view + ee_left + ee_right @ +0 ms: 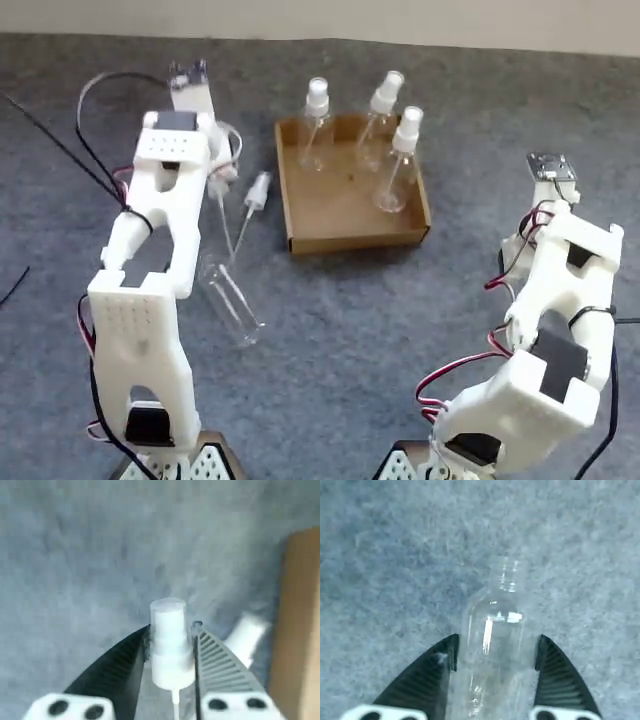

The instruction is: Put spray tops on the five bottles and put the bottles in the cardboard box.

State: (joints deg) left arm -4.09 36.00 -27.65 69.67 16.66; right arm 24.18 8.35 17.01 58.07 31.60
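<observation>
1. Left arm [160, 200]: it extends toward the far left of the grey carpet [400, 330]. The left gripper [172, 626] has its jaws pressed onto the white head of the held spray top [170, 655], 1 jaw on each side. The thin tube of this top hangs below the head.

2. Loose spray top [256, 192]: it lies on the carpet between the left arm and the cardboard box [300, 205], just left of the box wall.

3. Uncapped bottle [232, 300]: it lies on its side on the carpet, nearer than the loose spray top and just right of the left arm.

4. Cardboard box: it sits at the centre far side of the carpet. 3 bottles stand upright inside, each with a spray top fitted: the left capped bottle [316, 125], the middle capped bottle [378, 120] and the right capped bottle [400, 165].

5. Right arm [555, 300]: it is folded at the right, well apart from the box. The right gripper [498, 639] has its jaws spread to the width of the clear bottle [495, 610] and is opening around its body. The neck is open and points away from the gripper, over the carpet.
</observation>
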